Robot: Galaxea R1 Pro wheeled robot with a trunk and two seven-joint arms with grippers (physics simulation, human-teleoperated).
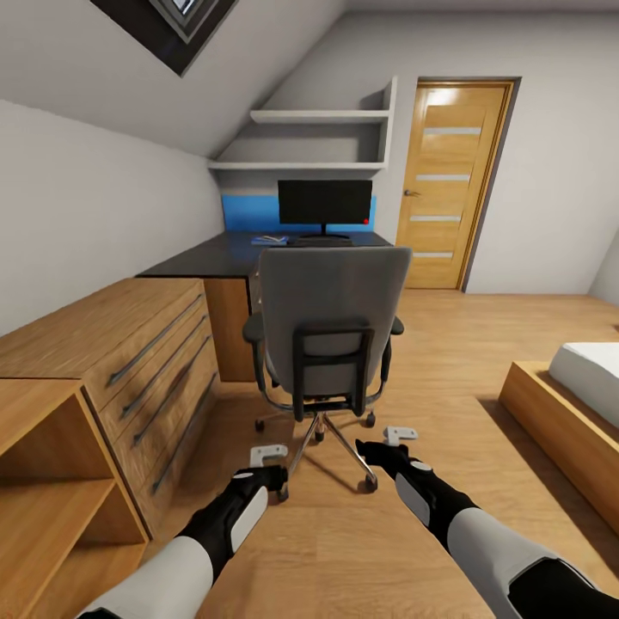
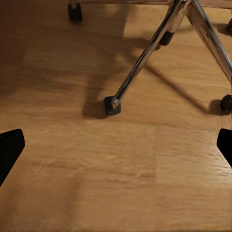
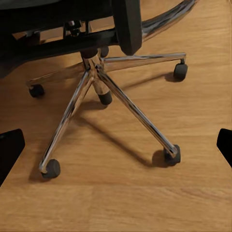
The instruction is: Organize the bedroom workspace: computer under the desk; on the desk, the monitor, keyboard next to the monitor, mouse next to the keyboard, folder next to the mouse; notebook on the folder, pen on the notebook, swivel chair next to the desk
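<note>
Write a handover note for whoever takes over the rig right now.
Left gripper: open, empty, low over the floor behind the chair.
Right gripper: open, empty, also behind the chair.
Chair: back turned to the robot, facing the desk, base on the wood floor.
Monitor: on the desk, with the keyboard in front of it.
Something blue, possibly the folder, lies on the desk left of the keyboard; too small to confirm.
Done: monitor and keyboard placed.
Left: check the rest; the chair hides part of the desk.
</note>
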